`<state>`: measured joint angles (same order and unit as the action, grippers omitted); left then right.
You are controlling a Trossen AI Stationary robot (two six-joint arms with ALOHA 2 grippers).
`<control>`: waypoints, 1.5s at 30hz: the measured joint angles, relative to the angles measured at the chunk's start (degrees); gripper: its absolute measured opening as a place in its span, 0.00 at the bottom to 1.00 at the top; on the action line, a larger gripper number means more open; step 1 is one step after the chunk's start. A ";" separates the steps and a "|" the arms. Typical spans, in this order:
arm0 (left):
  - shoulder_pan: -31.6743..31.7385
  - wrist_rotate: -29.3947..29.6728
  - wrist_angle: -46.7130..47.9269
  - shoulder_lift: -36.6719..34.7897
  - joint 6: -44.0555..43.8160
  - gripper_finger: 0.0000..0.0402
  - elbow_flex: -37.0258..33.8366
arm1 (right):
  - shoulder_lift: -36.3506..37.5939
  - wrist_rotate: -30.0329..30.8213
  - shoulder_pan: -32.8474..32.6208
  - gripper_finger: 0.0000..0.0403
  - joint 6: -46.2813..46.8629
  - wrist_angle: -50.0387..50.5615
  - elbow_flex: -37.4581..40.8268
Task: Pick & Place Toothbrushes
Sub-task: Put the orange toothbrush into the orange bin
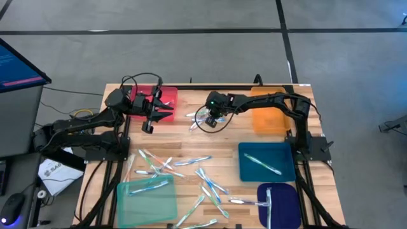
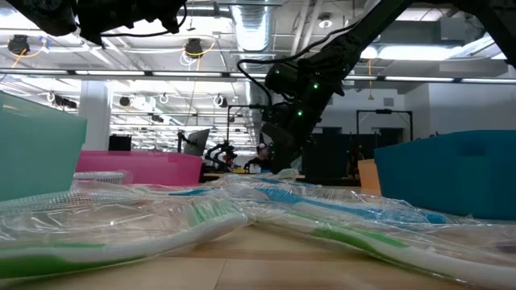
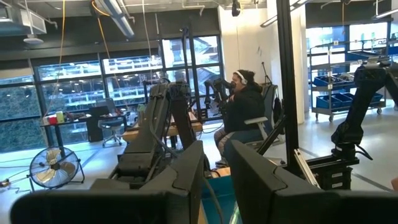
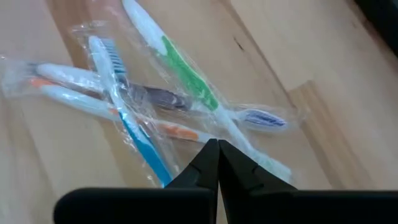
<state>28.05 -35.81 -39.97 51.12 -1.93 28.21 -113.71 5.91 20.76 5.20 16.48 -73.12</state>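
Right arm is stretched in from the table's right side, elbow over the orange tray (image 1: 268, 113), wrist bent down near the middle of the far edge. Right end effector (image 4: 217, 149) has its fingers pressed together, nothing visibly between them; tips sit just over a small heap of wrapped toothbrushes (image 4: 155, 93). That heap: a green-handled toothbrush (image 4: 186, 71), a blue-handled toothbrush (image 4: 134, 127) beside it, plus white ones with orange and purple accents, all in clear wrap, overlapping. From above, the heap (image 1: 198, 118) lies just left of the end effector.

Left arm is parked over the pink tray (image 1: 166, 102) at the far-left corner, wrist level so its camera faces out into the room. Left end effector (image 1: 166, 109) has fingers a little apart, empty.

More toothbrushes are scattered across the near half of the table (image 1: 191, 175); one lies in the teal tray (image 1: 266, 162), one in the dark blue tray (image 1: 278, 202), some on the light green tray (image 1: 147, 196).
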 joint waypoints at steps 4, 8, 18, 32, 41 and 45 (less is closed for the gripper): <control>0.00 0.00 0.00 0.01 0.00 0.18 0.00 | 0.00 0.26 0.89 0.00 2.48 -0.99 0.00; -0.02 0.00 0.02 0.00 0.00 0.18 0.00 | 0.00 0.69 1.29 0.00 2.85 -1.10 0.00; -0.01 0.00 0.02 -0.01 0.00 0.18 0.00 | 0.00 -0.28 -2.08 0.00 2.35 -2.62 0.00; -0.02 0.00 -0.44 -0.01 -0.35 0.18 0.00 | -7.29 -2.61 0.71 0.00 9.91 0.34 -3.85; -0.02 0.00 -0.41 -0.01 -0.46 0.18 0.00 | -9.02 -2.70 -2.34 0.00 7.92 6.44 -8.29; -0.02 -0.02 -0.23 -0.01 -0.46 0.18 0.00 | -7.29 -3.06 -3.81 0.00 8.19 10.35 -8.05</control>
<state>28.03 -35.83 -40.19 51.11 -2.39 28.21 -121.00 2.85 16.96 13.40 26.83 -81.17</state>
